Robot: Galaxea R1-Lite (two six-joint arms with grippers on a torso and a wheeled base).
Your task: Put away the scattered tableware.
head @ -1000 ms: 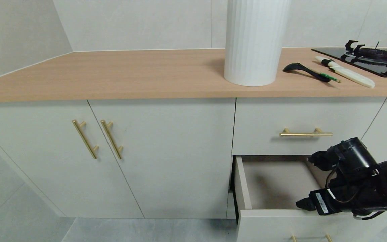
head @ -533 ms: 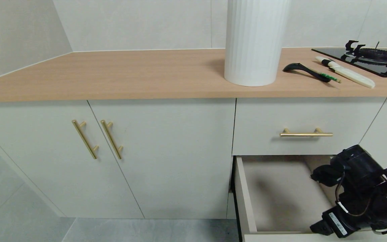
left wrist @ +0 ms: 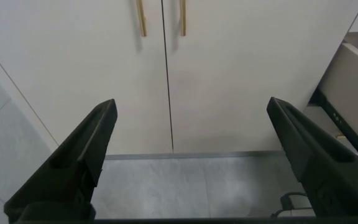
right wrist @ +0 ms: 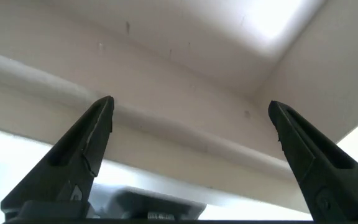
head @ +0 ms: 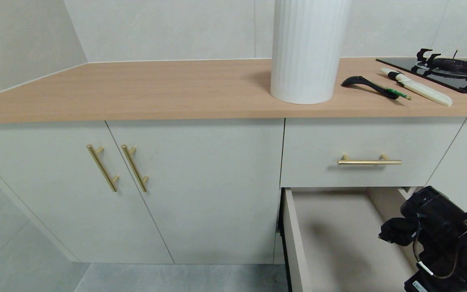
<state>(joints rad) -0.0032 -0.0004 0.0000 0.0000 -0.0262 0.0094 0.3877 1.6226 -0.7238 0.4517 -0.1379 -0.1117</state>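
Our inventory of the scene:

- Wooden counter [head: 136, 89]: it runs the full width along a tiled wall.
- White ribbed cylinder [head: 304, 52]: stands upright on the counter, just above the drawers.
- Black ladle [head: 365, 85]: lies flat on the counter, just to the right of the cylinder and apart from it.
- Thin green utensil [head: 399, 94]: lies at the ladle's handle end, and appears to touch it.
- White knife [head: 418, 87]: lies flat between the ladle and the stove, near the green utensil.
- Stove [head: 452, 69]: a black glass top with a burner grate, at the counter's far right.
- Closed drawer [head: 369, 162]: has a gold bar handle and sits directly under the counter.
- Open drawer [head: 339, 239]: sits below the closed one, pulled out, with its pale floor bare where we can see it.
- Cupboard doors [head: 136, 194]: two doors, shut, each with a gold handle, to the left of the drawers.
- Right arm [head: 440, 231]: low over the open drawer's right side.
- Right gripper [right wrist: 190, 104]: its fingers are spread wide with nothing between them. Pale panels [right wrist: 185, 56] lie beyond.
- Left gripper [left wrist: 191, 102]: its fingers are spread wide and hold nothing. It faces the cupboard doors low down, above the grey floor [left wrist: 191, 186].
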